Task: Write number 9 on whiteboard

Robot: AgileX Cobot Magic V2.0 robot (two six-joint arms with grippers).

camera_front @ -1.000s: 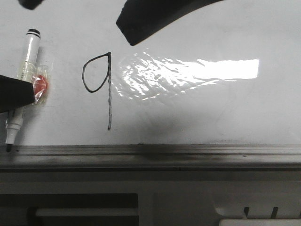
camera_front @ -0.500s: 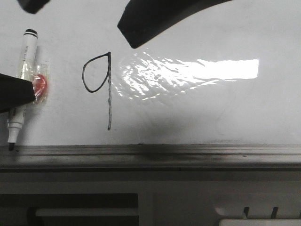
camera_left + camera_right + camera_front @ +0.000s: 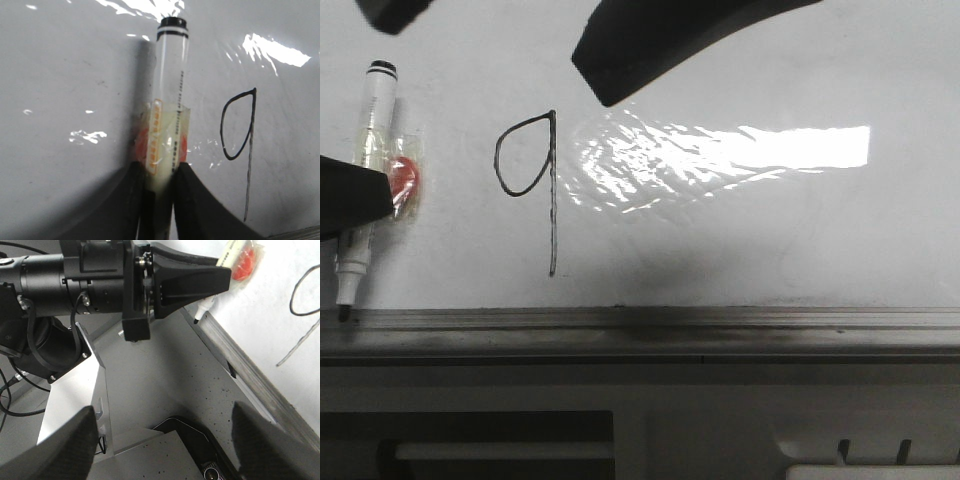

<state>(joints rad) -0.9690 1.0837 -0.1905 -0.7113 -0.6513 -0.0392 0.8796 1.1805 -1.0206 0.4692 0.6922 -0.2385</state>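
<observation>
Front: number 9 (image 3: 532, 180) is sitting on whiteboard (image 3: 770, 230), left claw (image 3: 390, 195) pinching marker (image 3: 365, 170) beside it. Left wrist: I'm seeing fingers (image 3: 197, 205) clamping the marker barrel. Right wrist: right claw (image 3: 162, 440) is hanging spread, holding nothing.

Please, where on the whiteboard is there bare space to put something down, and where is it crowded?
The whiteboard is bare right of the number 9, down to the grey rail. A narrower bare strip lies between the 9 and the marker. The left edge is crowded: the left end effector grips the marker there.
</observation>
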